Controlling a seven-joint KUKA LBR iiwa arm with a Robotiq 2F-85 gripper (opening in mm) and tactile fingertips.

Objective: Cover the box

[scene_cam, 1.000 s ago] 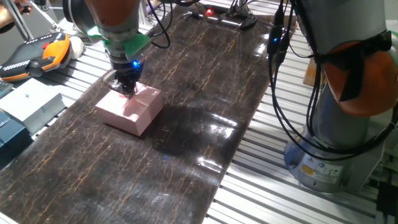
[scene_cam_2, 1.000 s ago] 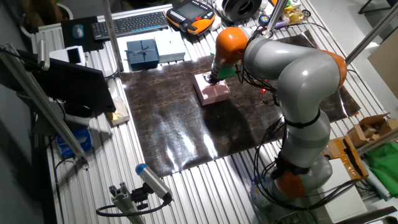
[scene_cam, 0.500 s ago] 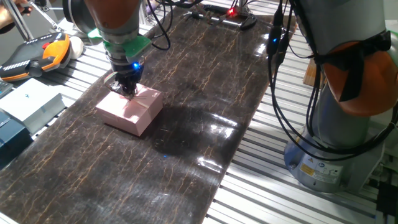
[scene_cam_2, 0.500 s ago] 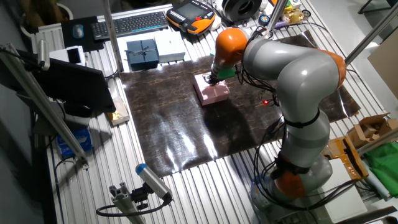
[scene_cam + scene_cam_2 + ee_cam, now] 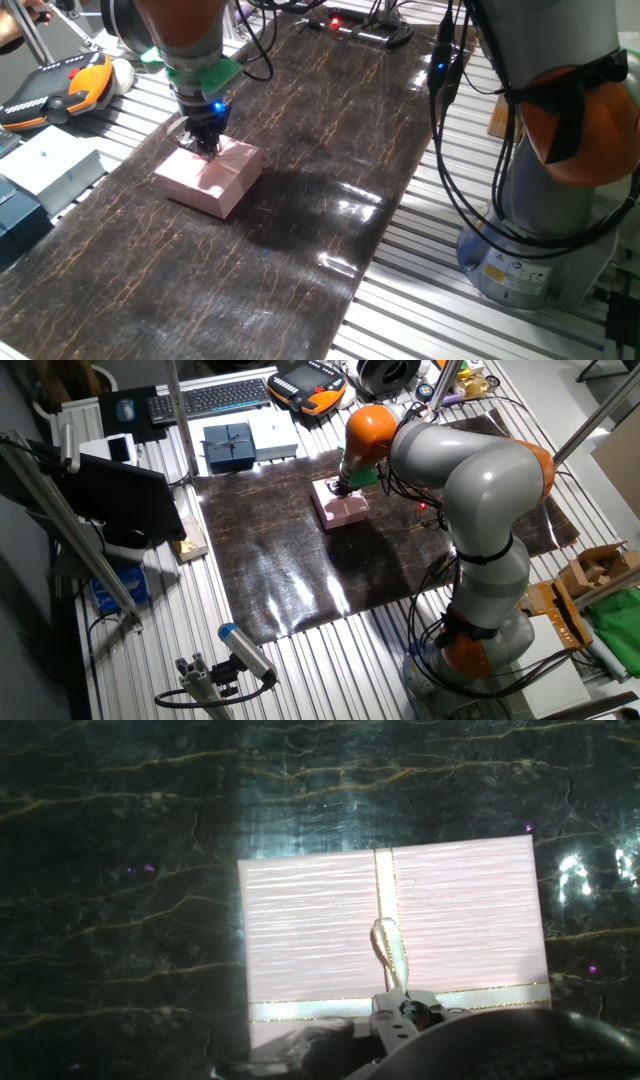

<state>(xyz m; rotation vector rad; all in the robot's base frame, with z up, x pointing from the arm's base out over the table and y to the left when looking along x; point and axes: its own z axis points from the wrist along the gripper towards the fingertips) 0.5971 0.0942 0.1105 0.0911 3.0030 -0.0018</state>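
A pale-pink lid point(image 5: 212, 168) with a gold-edged ribbon cross lies flat on top of the box, so the two read as one closed pink block on the dark mat point(image 5: 330, 120). The box's walls and brown lining are hidden under it. The block also shows in the other fixed view point(image 5: 341, 508) and fills the lower middle of the hand view point(image 5: 320, 930). My gripper point(image 5: 205, 146) points straight down onto the lid's middle, fingers close together at the ribbon loop point(image 5: 389, 950). The fingertips sit at the bottom of the hand view point(image 5: 405, 1012).
A white flat box point(image 5: 52, 165) and a dark blue gift box point(image 5: 228, 445) lie left of the mat. An orange-black teach pendant point(image 5: 60, 88) lies at the back left. A keyboard point(image 5: 210, 398) is behind. The arm's base point(image 5: 535, 250) and cables stand at the right.
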